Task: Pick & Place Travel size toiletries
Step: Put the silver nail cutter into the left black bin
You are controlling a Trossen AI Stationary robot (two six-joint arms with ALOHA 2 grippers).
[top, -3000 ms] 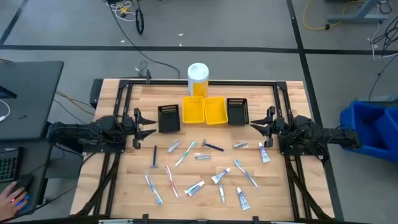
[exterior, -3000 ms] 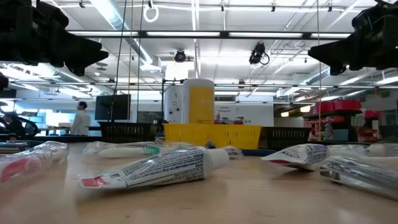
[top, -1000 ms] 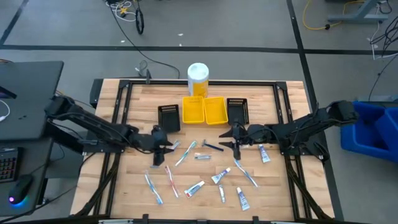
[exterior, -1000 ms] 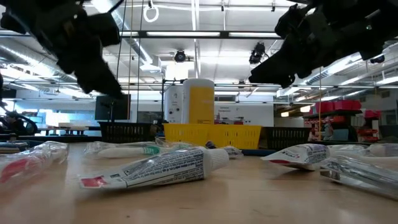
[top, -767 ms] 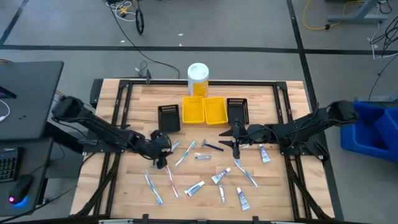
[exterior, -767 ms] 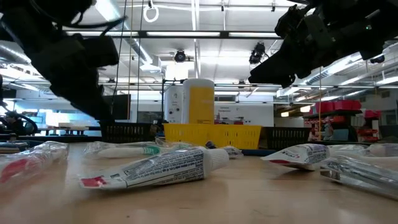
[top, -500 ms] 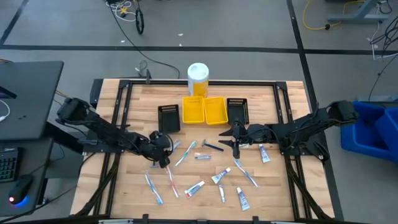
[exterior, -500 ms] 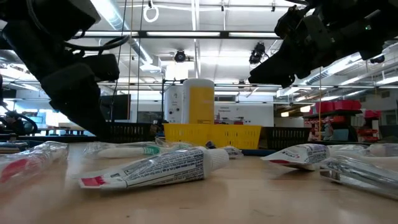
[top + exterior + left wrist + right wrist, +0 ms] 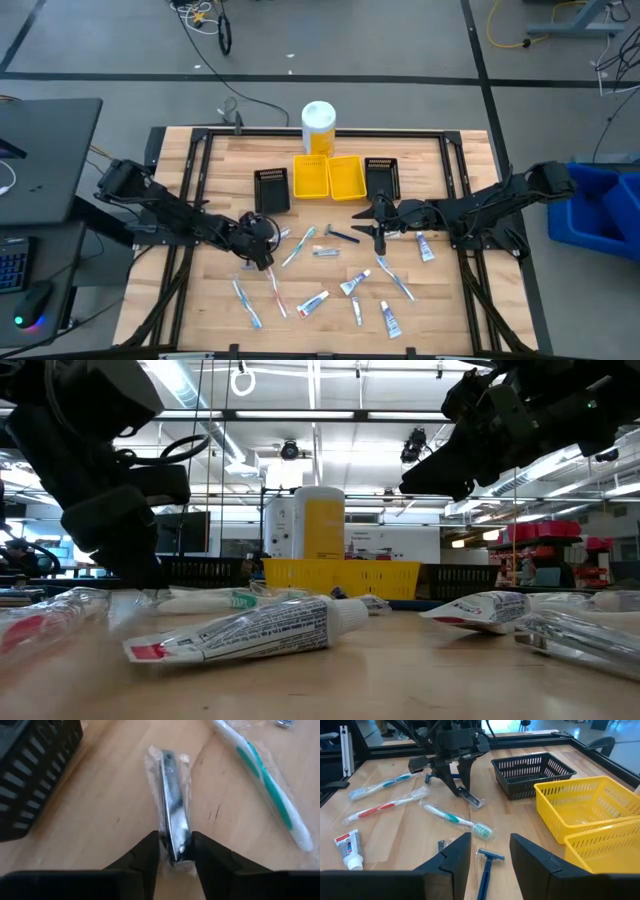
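the travel size toiletries (image 9: 330, 275) lie scattered over the middle and front of the table (image 9: 470, 320) in the high view, in front of the black and yellow bins (image 9: 328, 178) near its back edge. the left gripper (image 9: 262, 250) is down among them left of centre; the right gripper (image 9: 376, 226) hangs right of centre.

in the low view a toothpaste tube (image 9: 250, 631) lies nearest, and the right gripper (image 9: 440, 460) is raised above the table.

in the left wrist view the fingers (image 9: 145, 855) close on a wrapped silvery nail clipper (image 9: 172, 817) lying on the wood, beside a green toothbrush (image 9: 265, 785).

in the right wrist view the right gripper (image 9: 490, 851) is parted, holding nothing, above a blue razor (image 9: 487, 865).
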